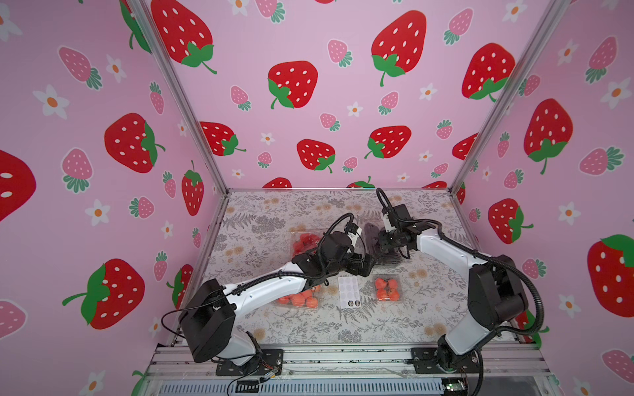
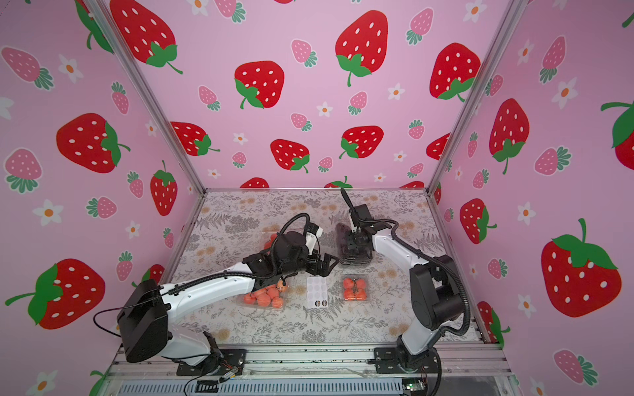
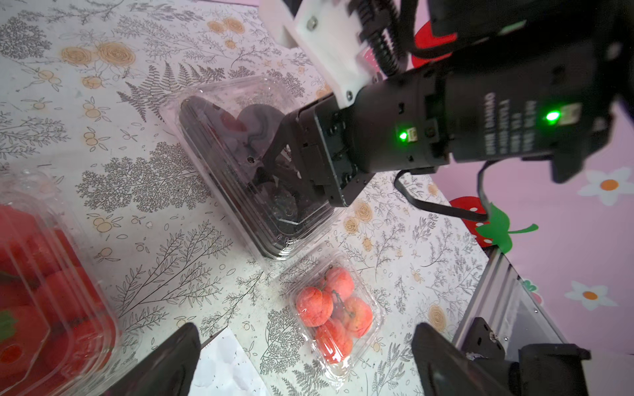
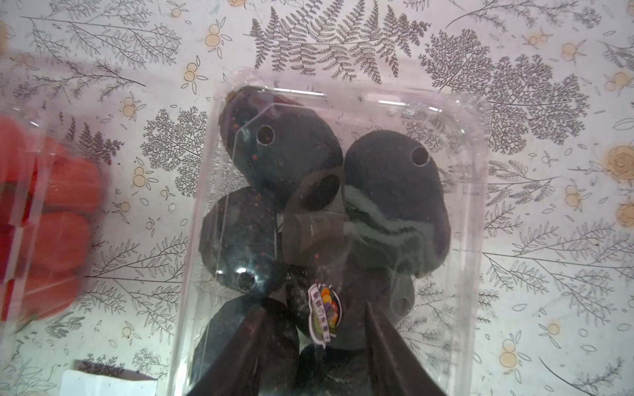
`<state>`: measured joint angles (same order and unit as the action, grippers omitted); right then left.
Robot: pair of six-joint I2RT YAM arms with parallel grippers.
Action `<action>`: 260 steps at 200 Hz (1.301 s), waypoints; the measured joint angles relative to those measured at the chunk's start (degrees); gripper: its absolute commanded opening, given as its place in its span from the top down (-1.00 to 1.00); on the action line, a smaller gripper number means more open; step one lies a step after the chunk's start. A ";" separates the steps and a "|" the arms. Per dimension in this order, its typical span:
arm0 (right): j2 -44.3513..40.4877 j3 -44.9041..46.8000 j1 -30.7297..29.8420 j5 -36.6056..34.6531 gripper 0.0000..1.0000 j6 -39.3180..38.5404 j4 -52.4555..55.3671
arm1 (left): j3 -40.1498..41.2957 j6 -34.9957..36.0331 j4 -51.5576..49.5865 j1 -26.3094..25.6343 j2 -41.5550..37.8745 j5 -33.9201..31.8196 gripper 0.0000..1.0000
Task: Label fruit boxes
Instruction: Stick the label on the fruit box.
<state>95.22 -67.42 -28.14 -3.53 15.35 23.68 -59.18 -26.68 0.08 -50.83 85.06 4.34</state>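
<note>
**Beyond the sticker sheet (image 1: 349,291): dark-fruit box (image 4: 394,205)**

The right gripper (image 4: 316,308) is seen part open, empty, over this box, a label (image 4: 324,317) stuck on top. The left gripper (image 2: 325,265) is held wide open, empty, just beyond the sheet.

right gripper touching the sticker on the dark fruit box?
Apart. Right wrist view: the sticker lies on the dark fruit box between the parted fingers of the right gripper, a gap each side.

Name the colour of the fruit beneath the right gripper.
Purple-black fruit, best in the right wrist view.
</note>
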 measured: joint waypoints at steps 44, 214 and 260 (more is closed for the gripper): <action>-8.13 8.00 3.34 6.01 0.37 0.81 -6.62 | -1.99 -0.39 2.67 2.54 3.87 3.67 -0.47; -3.56 10.82 9.20 21.66 0.92 2.71 -17.14 | -28.24 0.63 2.12 6.43 33.40 2.10 0.43; -4.39 12.96 9.20 22.47 0.91 2.82 -19.26 | -32.50 0.31 1.38 6.43 36.15 2.38 0.43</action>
<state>90.83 -54.46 -18.94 18.94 18.17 4.43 -91.68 -26.37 1.45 -44.40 121.21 6.72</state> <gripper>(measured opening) 0.045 0.284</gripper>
